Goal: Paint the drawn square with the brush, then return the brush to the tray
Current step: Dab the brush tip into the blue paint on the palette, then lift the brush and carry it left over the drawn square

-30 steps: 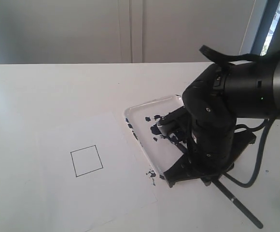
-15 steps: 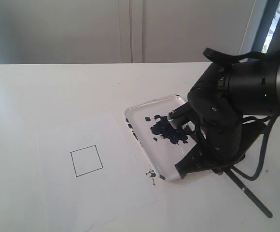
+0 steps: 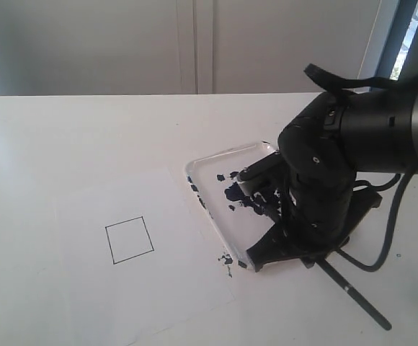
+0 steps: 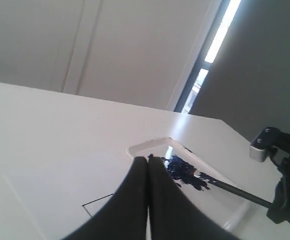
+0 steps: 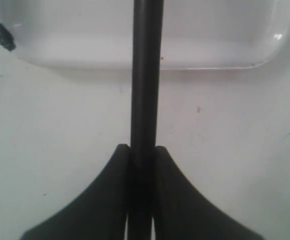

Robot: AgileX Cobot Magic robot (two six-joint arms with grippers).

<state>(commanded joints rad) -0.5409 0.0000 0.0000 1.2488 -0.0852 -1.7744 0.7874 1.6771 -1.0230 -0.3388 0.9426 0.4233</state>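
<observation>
Well left of the right hand [image 5: 144, 152], the drawn square [image 3: 130, 240] is bare outline. That hand has swung back over the tray [image 3: 216, 160], hiding paint that was exposed half a second ago: loading strokes, I judge. Its wrist view shows it clamped on the brush [image 5: 146, 75]. Only the left wrist view shows the bristles in the paint blob [image 4: 182, 170], just beyond the left hand [image 4: 148, 167], pinched shut and empty.

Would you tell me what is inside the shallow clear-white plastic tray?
A dark blue-black paint blob lies in the tray, and the bristle end of the long black-handled brush reaches into it. The right arm covers much of the tray's floor in the exterior view, hiding the rest.
</observation>
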